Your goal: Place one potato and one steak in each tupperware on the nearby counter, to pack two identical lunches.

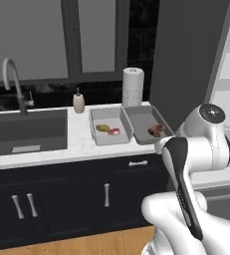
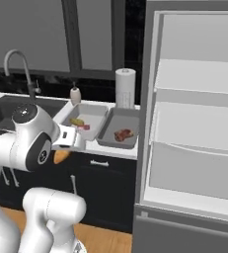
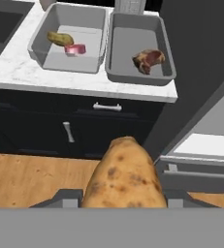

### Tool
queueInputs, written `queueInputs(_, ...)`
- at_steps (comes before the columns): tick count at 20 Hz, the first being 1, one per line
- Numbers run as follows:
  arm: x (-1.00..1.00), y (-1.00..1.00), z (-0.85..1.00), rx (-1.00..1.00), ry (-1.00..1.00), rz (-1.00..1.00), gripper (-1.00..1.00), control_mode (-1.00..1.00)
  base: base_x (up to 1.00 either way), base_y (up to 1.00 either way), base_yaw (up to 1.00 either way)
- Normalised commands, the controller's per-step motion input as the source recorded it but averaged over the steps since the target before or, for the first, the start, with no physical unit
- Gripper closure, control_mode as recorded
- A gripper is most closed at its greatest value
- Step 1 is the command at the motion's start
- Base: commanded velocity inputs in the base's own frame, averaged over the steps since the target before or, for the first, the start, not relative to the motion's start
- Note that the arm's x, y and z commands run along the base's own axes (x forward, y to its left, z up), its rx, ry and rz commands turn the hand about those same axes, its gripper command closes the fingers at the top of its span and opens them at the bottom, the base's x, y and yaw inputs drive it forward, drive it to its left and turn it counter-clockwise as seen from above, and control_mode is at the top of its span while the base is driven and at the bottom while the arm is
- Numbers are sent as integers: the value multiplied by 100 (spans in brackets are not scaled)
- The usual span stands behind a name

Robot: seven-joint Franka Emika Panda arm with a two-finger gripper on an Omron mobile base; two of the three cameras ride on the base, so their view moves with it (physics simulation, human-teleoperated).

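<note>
My gripper point(image 3: 120, 206) is clamped on a brown speckled potato point(image 3: 123, 177), carried over the wood floor short of the white marbled counter point(image 3: 16, 68). The right grey tupperware point(image 3: 133, 48) has only a red-brown steak point(image 3: 147, 60), so the potato likely belongs there; the left tupperware point(image 3: 60, 60) looks complete.

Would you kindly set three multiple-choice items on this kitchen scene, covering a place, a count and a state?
1. Where does the lone brown-red steak lie?
A. in the right grey rectangular tub
B. in the sink
C. on the floor

2. How many food items lie in the left grey rectangular tub?
A. none
B. two
C. four

3. What is the gripper doing?
A. hanging open
B. holding a large speckled brown potato
C. gripping a bottle

Key: 1 A, the steak sits alone there; 2 B, a small yellow-brown potato and a pink steak piece; 3 B, the potato sits between the fingers.
</note>
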Motion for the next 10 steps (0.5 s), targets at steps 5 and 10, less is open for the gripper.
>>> queueInputs(5,0,0,0,0,0,0,100,100,46,9,-10)
queueInputs(10,0,0,0,0,0,0,100,100,28,13,-9)
